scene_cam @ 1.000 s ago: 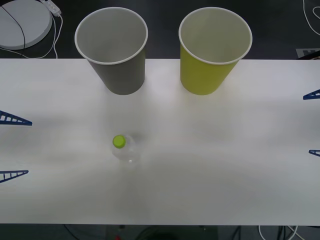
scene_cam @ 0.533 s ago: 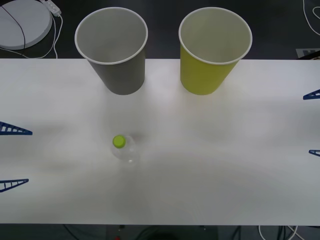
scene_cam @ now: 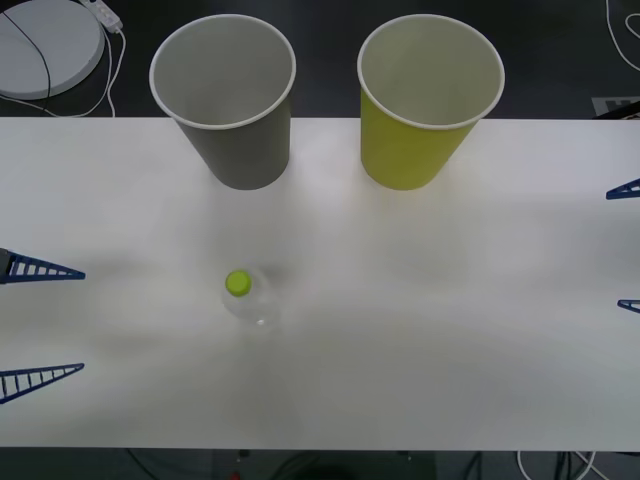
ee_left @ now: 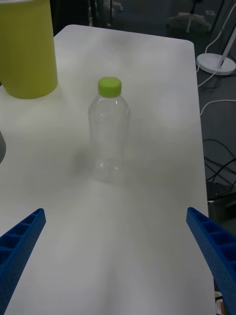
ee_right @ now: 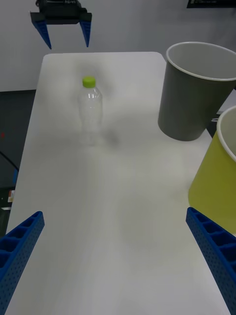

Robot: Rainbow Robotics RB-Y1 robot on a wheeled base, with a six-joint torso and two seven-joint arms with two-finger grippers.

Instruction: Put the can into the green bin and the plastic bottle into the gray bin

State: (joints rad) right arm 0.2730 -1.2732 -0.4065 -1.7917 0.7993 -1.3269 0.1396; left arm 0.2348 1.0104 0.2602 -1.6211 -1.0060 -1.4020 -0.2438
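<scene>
Since no can shows on the bench, only the bottle step can be judged from here.

Bottle [scene_cam: 247, 300]: upright, lime cap up, on the bench's left half, between the left edge and the middle; long axis vertical.

Gray bin [scene_cam: 228, 100]: at the far edge, straight beyond the bottle, apart from it.

Green bin [scene_cam: 425, 100]: at the far edge, right of the gray bin, not touching it.

Left end effector [scene_cam: 40, 325]: at the left edge, spread wide, holding nothing, touching nothing; bottle lies straight inward from it, lined up with the gap between the fingers [ee_left: 19, 241].

Right end effector [scene_cam: 625, 247]: at the right edge, spread wide, empty, well apart from the bottle.

Nearer arm: left, by a clear margin.

Likely next move: left arm reaching inward to close on the bottle's sides, then carrying it to the gray bin.
</scene>
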